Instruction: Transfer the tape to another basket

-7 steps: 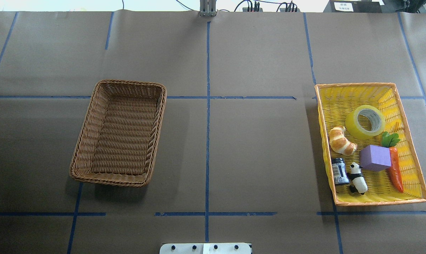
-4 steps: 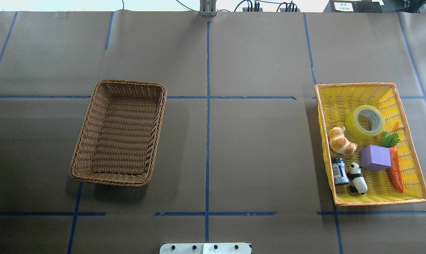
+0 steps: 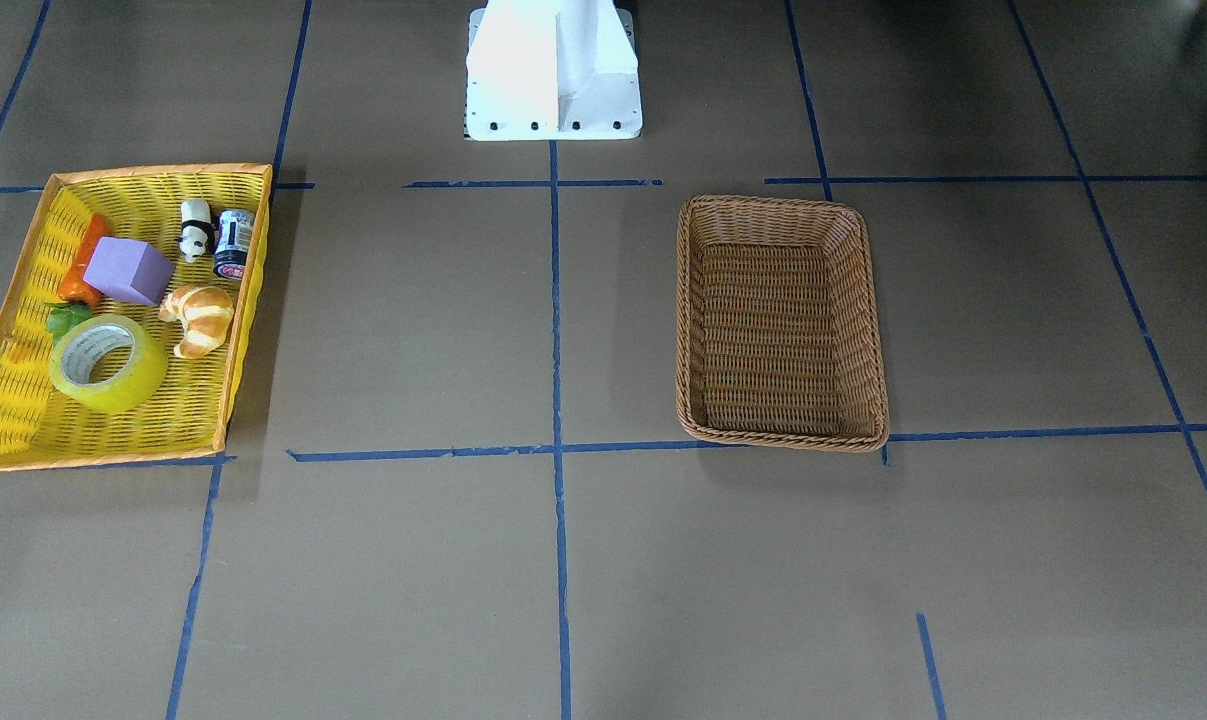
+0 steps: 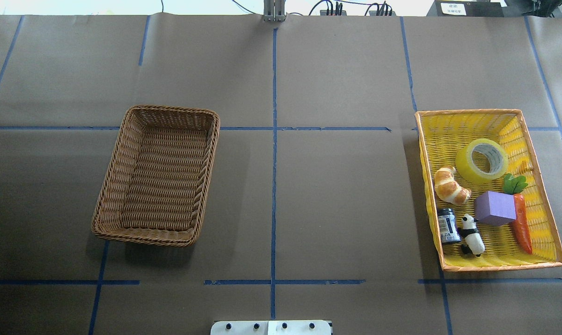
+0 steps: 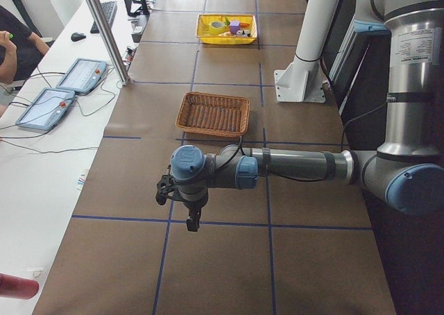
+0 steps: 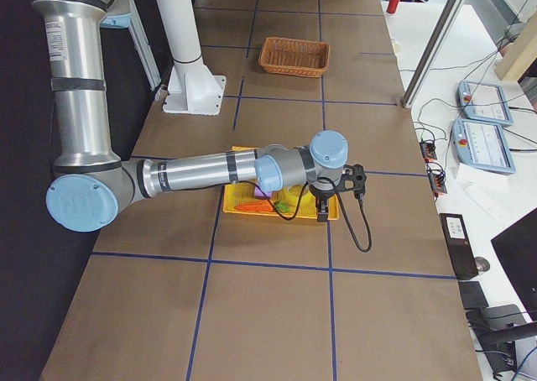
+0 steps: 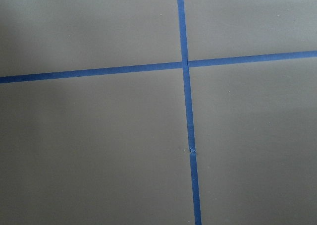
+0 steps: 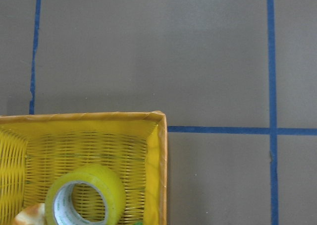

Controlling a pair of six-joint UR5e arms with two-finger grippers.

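Observation:
The tape [image 4: 482,160], a yellow-green roll with a whitish core, lies in the far part of the yellow tray [image 4: 467,112] on the table's right. It also shows in the front view [image 3: 108,362] and the right wrist view [image 8: 85,195]. The brown wicker basket [image 4: 169,110] stands empty on the left, but on the right in the front view [image 3: 778,203]. My left gripper [image 5: 193,223] hangs over bare table beyond the basket. My right gripper [image 6: 322,213] hangs at the tray's outer edge. Both show only in side views, so I cannot tell whether they are open or shut.
The tray also holds a croissant [image 4: 450,186], a purple block [image 4: 495,208], a carrot [image 4: 522,225], a panda figure [image 4: 471,235] and a small can [image 4: 447,225]. The robot's white base [image 3: 553,70] stands at the table's near edge. Blue tape lines cross the brown paper.
A small dark part has come into the overhead view at its right edge, level with the tray's far rim. The tape, tray and basket have not moved.

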